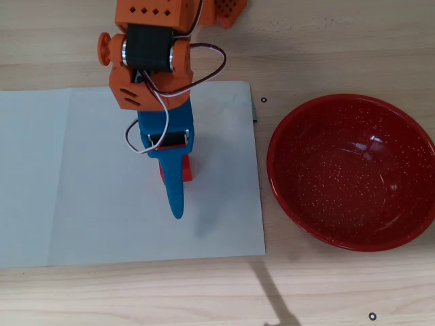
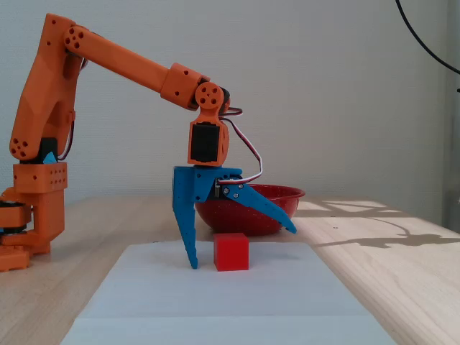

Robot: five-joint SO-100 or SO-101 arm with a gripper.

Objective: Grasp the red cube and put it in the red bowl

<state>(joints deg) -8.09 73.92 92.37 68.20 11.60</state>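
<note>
The red cube (image 2: pixel 231 251) rests on a white paper sheet (image 2: pixel 215 298). In the fixed view my blue gripper (image 2: pixel 243 248) is open. One finger (image 2: pixel 188 237) points straight down and touches the paper left of the cube. The other finger (image 2: pixel 269 210) is splayed up and to the right above it. The cube sits between them, not gripped. In the overhead view the gripper (image 1: pixel 171 178) covers most of the cube (image 1: pixel 187 171); only its red edges show. The red speckled bowl (image 1: pixel 350 173) stands empty on the wood to the right of the paper, and behind the gripper in the fixed view (image 2: pixel 277 198).
The white paper sheet (image 1: pixel 81 176) covers the left and middle of the wooden table (image 1: pixel 326 41). The orange arm base (image 2: pixel 32 208) stands at the left in the fixed view. A cable shadow crosses the table front (image 1: pixel 268 288).
</note>
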